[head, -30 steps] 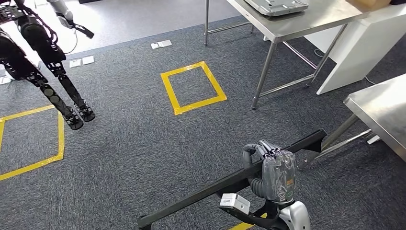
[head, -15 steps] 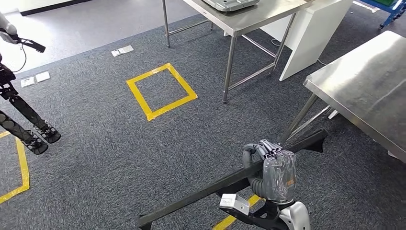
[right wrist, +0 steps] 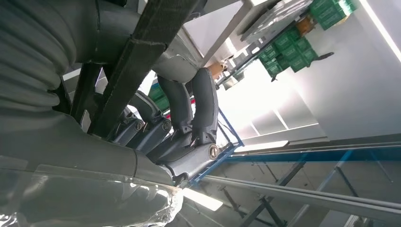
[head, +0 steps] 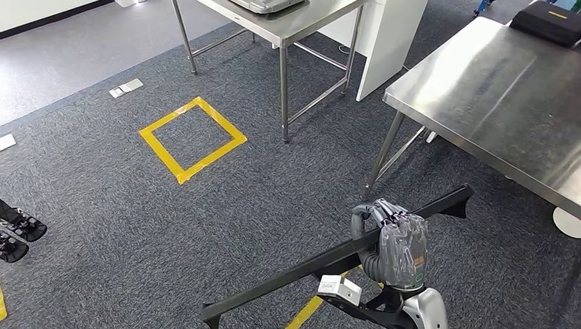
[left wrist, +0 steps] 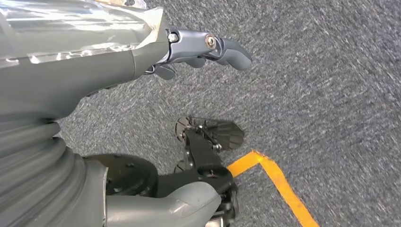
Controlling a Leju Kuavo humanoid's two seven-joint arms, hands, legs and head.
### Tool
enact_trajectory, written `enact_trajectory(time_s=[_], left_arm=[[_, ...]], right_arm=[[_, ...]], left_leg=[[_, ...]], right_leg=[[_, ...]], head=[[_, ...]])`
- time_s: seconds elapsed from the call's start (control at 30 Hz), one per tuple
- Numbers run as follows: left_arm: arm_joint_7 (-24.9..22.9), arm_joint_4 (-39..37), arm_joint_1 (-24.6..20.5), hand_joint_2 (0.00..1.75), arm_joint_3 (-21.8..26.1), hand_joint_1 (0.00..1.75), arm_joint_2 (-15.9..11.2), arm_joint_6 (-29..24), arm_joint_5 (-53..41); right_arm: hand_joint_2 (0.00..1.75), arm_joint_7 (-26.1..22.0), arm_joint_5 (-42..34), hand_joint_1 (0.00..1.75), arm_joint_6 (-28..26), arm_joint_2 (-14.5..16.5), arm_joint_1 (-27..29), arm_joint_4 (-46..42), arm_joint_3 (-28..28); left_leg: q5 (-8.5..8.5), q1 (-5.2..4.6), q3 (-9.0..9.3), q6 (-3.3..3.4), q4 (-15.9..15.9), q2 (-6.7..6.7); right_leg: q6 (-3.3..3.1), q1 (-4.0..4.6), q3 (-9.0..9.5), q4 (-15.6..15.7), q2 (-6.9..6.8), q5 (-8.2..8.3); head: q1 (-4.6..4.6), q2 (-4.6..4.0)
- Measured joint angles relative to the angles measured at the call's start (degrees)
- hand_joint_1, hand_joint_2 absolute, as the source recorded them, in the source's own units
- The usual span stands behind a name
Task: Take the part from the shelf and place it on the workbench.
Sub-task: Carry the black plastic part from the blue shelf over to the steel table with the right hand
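A long black bar, the part [head: 294, 271], runs slantwise across the lower head view, from near the bottom edge up to its far end by the steel table. My right hand [head: 401, 247] grips it near the middle, with the fingers wrapped over its top. The right wrist view shows the same bar [right wrist: 142, 56] crossing the palm with dark fingers [right wrist: 198, 104] curled round it. The steel workbench [head: 493, 89] stands ahead on the right, just beyond the bar's far end. My left hand [left wrist: 203, 47] hangs over the carpet, its fingers loose, holding nothing.
A second steel table [head: 288, 24] with a grey device on it stands at the back, beside a white cabinet [head: 384, 34]. A black case [head: 548, 20] lies at the workbench's far corner. A yellow tape square [head: 192, 137] marks the carpet. Another robot's feet [head: 17, 233] are at the left edge.
The camera has turned, so the whole scene has slid left and the workbench now takes up much of the right side. My right hand still grips the bar the same way.
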State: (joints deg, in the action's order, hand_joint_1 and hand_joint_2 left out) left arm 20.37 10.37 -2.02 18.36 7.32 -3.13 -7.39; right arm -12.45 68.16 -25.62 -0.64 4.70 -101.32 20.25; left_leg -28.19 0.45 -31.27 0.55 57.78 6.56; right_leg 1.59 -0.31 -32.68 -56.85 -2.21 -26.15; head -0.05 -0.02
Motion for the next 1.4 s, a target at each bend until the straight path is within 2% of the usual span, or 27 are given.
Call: enact_trajectory(time_s=[0.07, 0.13, 0.17, 0.2, 0.23, 0.3, 0.37, 0.43, 0.5, 0.53, 0.6, 0.67, 0.73, 0.77, 0.8, 0.87, 0.93, 1.0, 1.03, 1.1, 1.17, 1.2, 1.23, 1.27, 1.3, 1.37, 1.4], left_arm=[[0.01, 0.04, -0.13, 1.75, 0.00, 0.00, -0.06, 0.11, 0.02], [-0.03, 0.05, -0.05, 1.75, 0.00, 0.00, -0.19, 0.35, 0.02], [-0.11, 0.04, 0.05, 1.75, 0.00, 0.00, -0.22, 0.50, 0.02], [-0.21, 0.03, 0.16, 1.75, 0.00, 0.00, -0.26, 0.64, 0.02], [-0.33, 0.03, 0.23, 1.75, 0.00, 0.00, -0.28, 0.76, 0.02], [-0.54, 0.03, 0.24, 1.75, 0.00, 0.00, -0.33, 0.92, 0.02], [-0.72, 0.01, 0.23, 1.75, 0.00, 0.00, -0.41, 0.95, 0.02], [-0.89, -0.04, 0.21, 1.75, 0.01, 0.00, -0.46, 0.90, 0.03], [-1.03, -0.05, 0.14, 1.75, 0.02, 0.00, -0.41, 0.78, 0.05], [-1.10, -0.04, 0.10, 1.75, 0.04, 0.00, -0.35, 0.70, 0.07], [-1.16, -0.03, 0.05, 1.75, 0.08, 0.00, -0.24, 0.60, 0.06], [-1.22, -0.04, 0.12, 1.75, 0.10, 0.00, -0.22, 0.60, 0.05], [-1.28, -0.05, 0.18, 1.75, 0.14, 0.00, -0.20, 0.67, 0.04], [-1.30, -0.05, 0.16, 1.75, 0.16, 0.00, -0.19, 0.75, 0.04], [-1.31, -0.05, 0.14, 1.75, 0.19, 0.00, -0.16, 0.87, 0.04], [-1.31, -0.04, 0.13, 1.75, 0.24, 0.00, -0.09, 1.18, 0.05], [-1.22, -0.03, 0.13, 1.75, 0.29, 0.00, -0.08, 1.41, 0.06], [-1.02, -0.03, 0.06, 1.75, 0.32, 0.00, -0.06, 1.51, 0.07], [-0.86, 0.00, 0.00, 1.75, 0.33, 0.00, -0.03, 1.51, 0.07], [-0.60, 0.05, -0.07, 1.75, 0.39, 0.00, -0.01, 1.52, 0.07], [-0.49, 0.07, 0.05, 1.75, 0.57, 0.00, -0.02, 1.56, 0.08], [-0.47, 0.06, 0.15, 1.75, 0.67, 0.00, -0.02, 1.61, 0.09], [-0.42, 0.05, 0.25, 1.75, 0.77, 0.00, -0.02, 1.68, 0.12], [-0.33, 0.05, 0.32, 1.75, 0.83, 0.00, -0.02, 1.82, 0.16], [-0.21, 0.05, 0.34, 1.75, 0.85, 0.00, -0.03, 1.98, 0.19], [0.07, 0.04, 0.35, 1.75, 0.91, 0.00, -0.05, 2.27, 0.22], [0.27, 0.02, 0.32, 1.75, 0.93, 0.00, -0.07, 2.41, 0.20]], right_arm=[[1.75, 0.01, 0.01, 1.75, -0.02, -0.02, -0.04, -0.01, 0.00], [1.75, 0.01, 0.01, 1.75, -0.06, 0.00, -0.12, 0.01, 0.04], [1.75, 0.01, 0.01, 1.75, -0.08, 0.00, -0.09, 0.03, 0.07], [1.75, 0.01, 0.00, 1.75, -0.09, -0.01, -0.01, 0.05, 0.09], [1.75, 0.01, 0.00, 1.75, -0.11, -0.02, 0.08, 0.08, 0.09], [1.75, 0.01, 0.01, 1.75, -0.13, -0.04, 0.21, 0.12, 0.10], [1.75, 0.01, 0.01, 1.75, -0.17, -0.04, 0.28, 0.14, 0.10], [1.75, 0.01, 0.07, 1.75, -0.22, -0.02, 0.51, 0.15, 0.12], [1.75, 0.02, 0.27, 1.75, -0.22, 0.01, 0.88, 0.11, 0.14], [1.75, 0.03, 0.46, 1.75, -0.20, 0.02, 1.04, 0.07, 0.14], [1.75, 0.11, 0.87, 1.75, -0.06, 0.09, 1.08, -0.08, 0.15], [1.75, 0.23, 1.21, 1.75, 0.26, 0.23, 1.02, -0.17, 0.16], [1.75, 0.36, 1.46, 1.75, 0.86, 0.32, 1.05, -0.18, 0.15], [1.75, 0.40, 1.60, 1.75, 1.22, 0.33, 1.06, -0.20, 0.14], [1.75, 0.40, 1.75, 1.75, 1.56, 0.37, 1.07, -0.24, 0.14], [1.75, 0.30, 1.97, 1.75, 1.98, 0.53, 1.07, -0.39, 0.14], [1.75, 0.15, 2.04, 1.75, 2.09, 0.83, 1.05, -0.56, 0.13], [1.75, 0.04, 2.15, 1.75, 2.17, 1.11, 1.06, -0.64, 0.12], [1.75, 0.00, 2.24, 1.75, 2.27, 1.25, 1.11, -0.72, 0.12], [1.75, -0.08, 2.41, 1.75, 2.66, 1.67, 0.98, -0.91, 0.13], [1.75, -0.10, 2.58, 1.75, 3.05, 2.15, 0.81, -1.01, 0.15], [1.75, -0.10, 2.67, 1.75, 3.20, 2.32, 0.80, -1.01, 0.16], [1.75, -0.10, 2.76, 1.75, 3.27, 2.44, 0.84, -0.99, 0.15], [1.75, -0.10, 2.84, 1.75, 3.38, 2.53, 0.86, -0.98, 0.15], [1.75, -0.10, 2.92, 1.75, 3.48, 2.61, 0.88, -0.97, 0.14], [1.75, -0.12, 3.12, 1.75, 3.66, 2.79, 0.86, -0.97, 0.15], [1.75, -0.17, 3.26, 1.75, 3.68, 2.87, 0.84, -0.97, 0.16]], left_leg=[[-1.69, 0.33, -0.51, -0.65, 2.10, -1.80], [-5.41, 0.55, -3.28, -1.03, 8.63, -5.14], [-7.15, 0.59, -5.17, -1.14, 12.53, -6.10], [-8.00, 0.60, -6.68, -1.21, 15.38, -6.53], [-7.65, 0.65, -7.36, -1.24, 16.28, -6.69], [-3.86, 0.87, -5.57, -1.17, 11.46, -7.24], [-0.43, 1.32, -2.42, -1.05, 4.08, -9.92], [0.27, 1.32, -1.26, -0.68, 1.14, -11.48], [0.51, 1.02, -1.27, 0.14, 0.81, -10.19], [0.72, 0.97, -1.18, 0.67, 0.48, -9.53], [1.07, 1.06, -0.97, 1.59, -0.18, -7.90], [1.04, 0.79, -0.92, 2.00, -0.28, -6.16], [0.95, 0.62, -0.94, 2.02, -0.26, -4.44], [0.89, 0.62, -0.90, 1.96, -0.25, -3.67], [0.80, 0.65, -0.80, 1.84, -0.24, -2.97], [0.50, 0.51, -0.39, 1.36, -0.22, -1.82], [0.11, 0.20, 0.14, 0.66, -0.22, -0.84], [-0.11, 0.15, 0.64, 0.01, -0.43, 0.29], [-0.37, 0.32, 0.79, -0.34, -0.31, 0.25], [-2.54, 0.67, -0.23, -0.89, 2.66, -2.33], [-6.52, 0.83, -3.67, -1.12, 10.12, -5.71], [-8.00, 0.83, -5.61, -1.17, 13.88, -6.37], [-8.44, 0.83, -7.02, -1.17, 16.25, -6.64], [-7.60, 0.84, -7.46, -1.13, 16.42, -6.72], [-5.65, 0.88, -6.75, -1.04, 14.19, -6.89], [-1.15, 1.07, -3.55, -0.79, 6.21, -8.28], [0.12, 1.14, -2.30, -0.65, 3.12, -9.00]], right_leg=[[-0.83, -0.61, 0.35, 0.29, 1.25, 0.35], [-1.46, -0.81, 0.57, 0.36, 2.40, 0.57], [-1.64, -0.78, 0.55, 0.34, 3.08, 0.61], [-1.69, -0.74, 0.56, 0.32, 3.83, 0.61], [-1.68, -0.72, 0.59, 0.29, 4.66, 0.60], [-1.65, -0.75, 0.70, 0.14, 6.29, 0.58], [-1.36, -0.63, 0.47, -0.26, 7.75, 0.44], [-0.70, -0.43, -0.21, -0.48, 8.92, 0.47], [0.13, -0.38, -0.94, -0.35, 9.89, 0.71], [0.39, -0.36, -1.30, -0.68, 9.43, 0.58], [0.39, -0.18, -3.32, -4.46, 6.38, -1.35], [0.24, -0.28, -7.07, -12.01, 3.50, -4.65], [0.72, -0.52, -9.31, -16.76, 2.91, -6.10], [1.17, -0.65, -8.75, -15.92, 2.68, -5.54], [1.66, -0.77, -6.99, -12.80, 2.18, -4.26], [2.13, -0.77, -2.33, -4.27, -0.36, -1.39], [1.53, -0.41, -0.10, -0.18, -1.93, -0.03], [0.69, -0.10, -0.25, -0.14, -0.90, 0.16], [0.28, -0.43, -0.17, 0.00, -0.21, 0.27], [-0.71, -1.10, 0.08, 0.26, 1.19, 0.58], [-1.38, -1.28, 0.25, 0.32, 2.61, 0.73], [-1.51, -1.16, 0.24, 0.31, 3.38, 0.74], [-1.51, -1.07, 0.27, 0.29, 4.20, 0.73], [-1.51, -1.01, 0.32, 0.26, 5.08, 0.73], [-1.49, -0.99, 0.41, 0.21, 5.97, 0.72], [-1.31, -0.84, 0.49, -0.09, 7.47, 0.60], [-1.14, -0.67, 0.37, -0.27, 8.05, 0.50]], head=[[-0.16, 0.00], [-0.49, 0.00], [-0.58, 0.00], [-0.61, 0.00], [-0.62, 0.00], [-0.62, 0.00], [-0.61, 0.00], [-0.54, 0.00], [-0.52, 0.00], [-0.51, 0.00], [-0.19, 0.00], [0.09, 0.00], [0.10, 0.00], [0.11, 0.00], [0.12, 0.00], [0.14, 0.00], [0.06, 0.00], [-0.01, 0.00], [-0.05, 0.00], [-0.35, 0.00], [-0.78, 0.00], [-0.87, 0.00], [-0.89, 0.00], [-0.88, 0.00], [-0.89, 0.00], [-0.90, 0.00], [-0.91, 0.00]])
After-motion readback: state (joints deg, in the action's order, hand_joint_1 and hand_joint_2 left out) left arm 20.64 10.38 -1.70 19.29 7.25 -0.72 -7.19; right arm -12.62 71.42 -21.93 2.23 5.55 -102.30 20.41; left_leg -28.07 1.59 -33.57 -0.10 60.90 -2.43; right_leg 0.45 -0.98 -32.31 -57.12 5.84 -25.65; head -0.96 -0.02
